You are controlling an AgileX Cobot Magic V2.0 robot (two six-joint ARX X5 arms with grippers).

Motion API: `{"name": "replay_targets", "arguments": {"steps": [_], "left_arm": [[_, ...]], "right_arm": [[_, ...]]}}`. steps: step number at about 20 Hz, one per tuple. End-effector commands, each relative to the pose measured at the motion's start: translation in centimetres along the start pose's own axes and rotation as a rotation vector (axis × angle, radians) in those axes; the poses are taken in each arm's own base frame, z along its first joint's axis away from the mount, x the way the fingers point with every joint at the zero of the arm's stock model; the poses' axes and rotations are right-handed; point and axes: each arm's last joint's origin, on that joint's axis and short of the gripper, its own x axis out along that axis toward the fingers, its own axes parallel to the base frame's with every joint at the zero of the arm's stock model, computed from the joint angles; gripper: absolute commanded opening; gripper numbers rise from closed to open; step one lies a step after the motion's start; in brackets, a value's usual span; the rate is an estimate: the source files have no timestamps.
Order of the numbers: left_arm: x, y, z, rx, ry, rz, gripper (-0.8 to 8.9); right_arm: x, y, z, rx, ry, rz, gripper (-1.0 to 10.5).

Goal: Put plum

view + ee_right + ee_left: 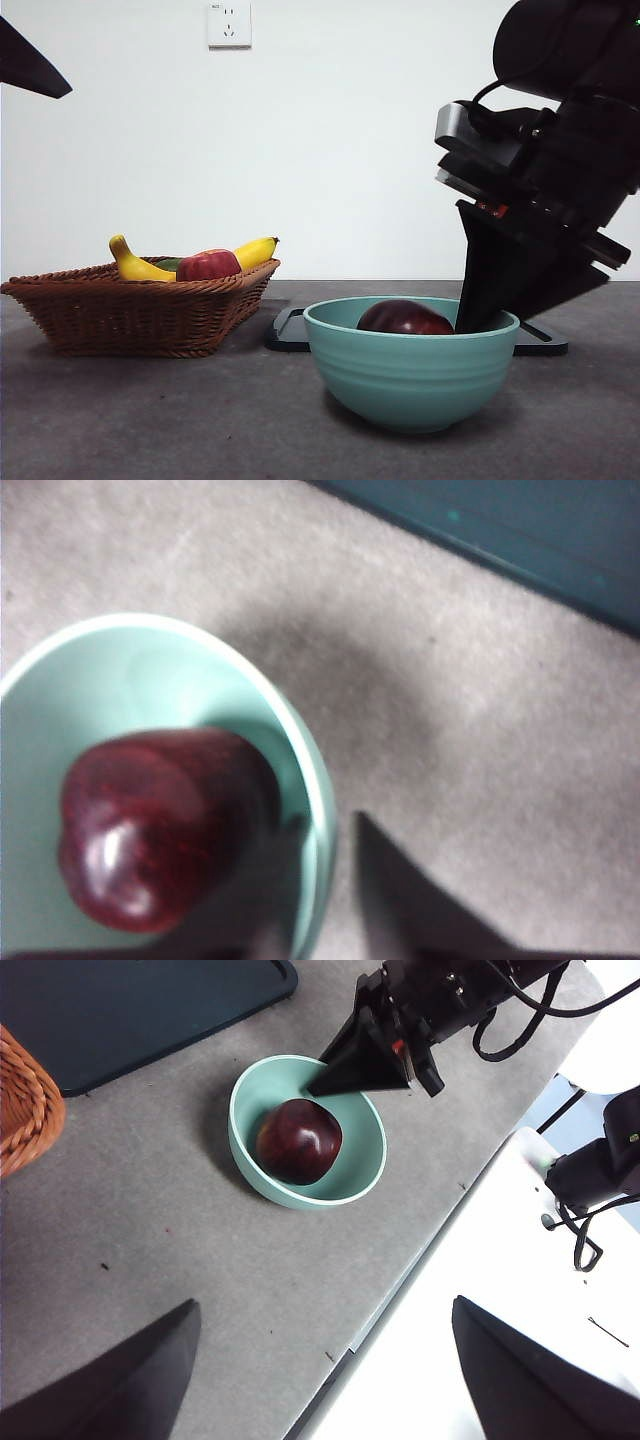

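text: none legible | wall socket (229,24): small mark, too tiny to read

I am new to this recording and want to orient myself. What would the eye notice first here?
First, the dark glossy plum lying inside the teal bowl near the table's front. Next, the big black right end effector reaching down to the bowl's rim beside the plum, one jaw inside the rim and one outside, not holding the fruit. To the side, a wicker basket holds bananas and a red apple.
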Motion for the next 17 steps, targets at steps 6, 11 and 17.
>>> {"name": "replay_targets", "arguments": {"steps": [6,11,17], "left_arm": [[-0.1,-0.1,0.3,0.013,-0.012,-0.009,4.02],[-0.1,-0.1,0.3,0.013,-0.012,-0.009,4.02],[-0.1,-0.1,0.3,0.013,-0.012,-0.008,4.02]], "right_arm": [[-1.1,0.8,1.4,0.008,-0.065,0.018,0.1],[-3.9,1.2,4.7,0.007,-0.161,-0.074,0.1],[-5.5,-0.2,9.3,0.025,-0.254,-0.126,0.1]]}}
